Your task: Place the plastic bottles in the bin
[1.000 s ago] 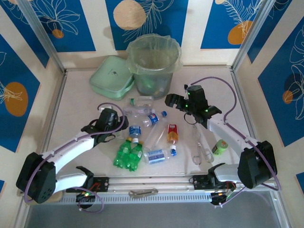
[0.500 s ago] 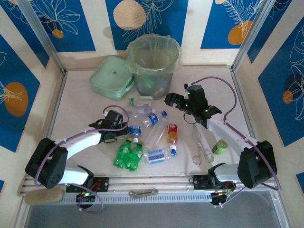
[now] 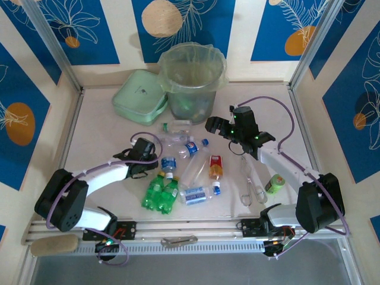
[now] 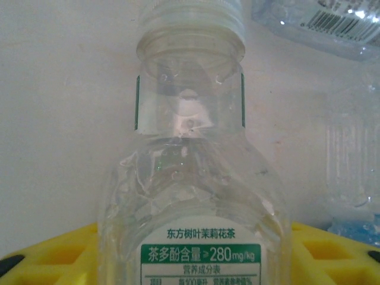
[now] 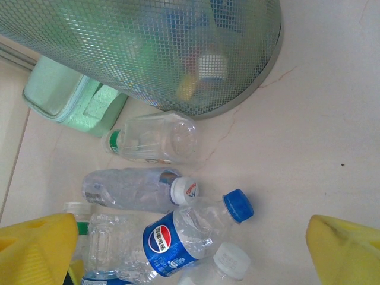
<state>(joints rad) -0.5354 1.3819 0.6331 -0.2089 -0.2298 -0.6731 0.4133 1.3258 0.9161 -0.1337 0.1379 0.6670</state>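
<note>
Several plastic bottles lie in a cluster mid-table: clear ones (image 3: pixel 176 126), a blue-labelled one (image 3: pixel 193 148), an orange one (image 3: pixel 215 167) and green ones (image 3: pixel 160 195). My left gripper (image 3: pixel 153 159) is at the cluster's left edge. Its yellow fingers (image 4: pixel 47 255) press both sides of a clear bottle (image 4: pixel 190 148) with a white cap and a green-and-white label. My right gripper (image 3: pixel 221 127) hovers open to the right of the bin (image 3: pixel 193 80), over the far end of the cluster; nothing is between its yellow fingers (image 5: pixel 35 249). Below it lie the blue-labelled bottle (image 5: pixel 184 240) and clear ones (image 5: pixel 151 138).
A pale-green zipped case rests left of the bin, and is seen beside the bin wall (image 5: pixel 148 47). Metal tongs (image 3: pixel 252 181) and a stubby lime-green item (image 3: pixel 275 183) lie on the right. Frame posts and walls bound the table.
My left gripper came down at the bottles' left edge and its jaws closed from wide open onto the clear bottle. The right arm has barely moved.
</note>
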